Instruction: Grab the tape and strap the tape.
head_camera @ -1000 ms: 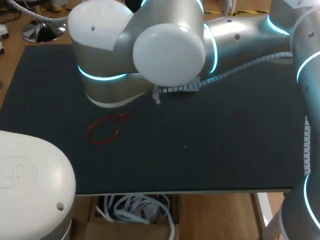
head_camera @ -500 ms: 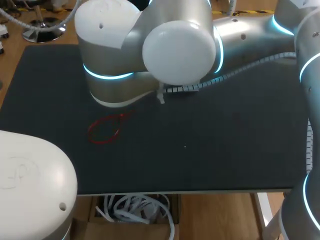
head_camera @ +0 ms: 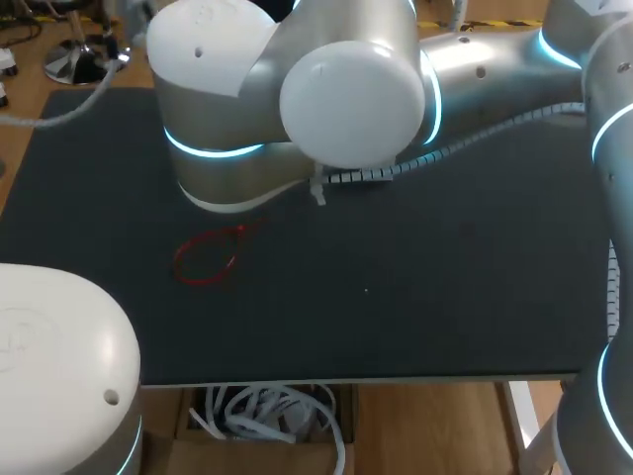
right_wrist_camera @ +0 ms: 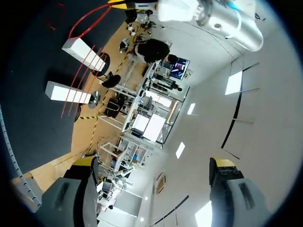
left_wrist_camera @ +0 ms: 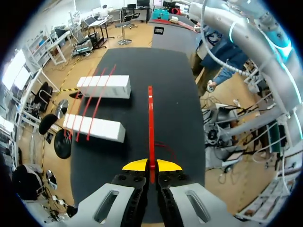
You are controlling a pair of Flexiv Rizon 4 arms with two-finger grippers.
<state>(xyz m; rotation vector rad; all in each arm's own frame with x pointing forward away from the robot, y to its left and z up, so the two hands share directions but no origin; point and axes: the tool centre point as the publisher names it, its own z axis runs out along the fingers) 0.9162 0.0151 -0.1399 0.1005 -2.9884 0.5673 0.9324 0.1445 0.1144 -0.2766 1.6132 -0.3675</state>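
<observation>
In the left wrist view my left gripper [left_wrist_camera: 151, 165] is shut on one end of a long red strap [left_wrist_camera: 150, 118], which sticks out straight ahead over the black mat. A second red strap, tied into a loop [head_camera: 208, 255], lies on the mat at the front left; the looped strap [left_wrist_camera: 164, 149] also shows just under the left fingertips. My right gripper [right_wrist_camera: 154, 163] is open and holds nothing; it points sideways, about level. Behind it the held strap [right_wrist_camera: 87, 21] bends in an arc. The right arm's big joints [head_camera: 346, 99] hide the mat's far middle.
Two white blocks [left_wrist_camera: 105, 86] [left_wrist_camera: 94, 128] stand side by side on the mat's far part, with several red straps [left_wrist_camera: 90, 106] laid across them. The blocks [right_wrist_camera: 83, 53] also show in the right wrist view. The black mat [head_camera: 445, 297] is bare at the front right.
The right arm's joints shifted slightly to the right in the head view. The left arm's white housing sank a little toward the lower left. Both grippers kept their state.
</observation>
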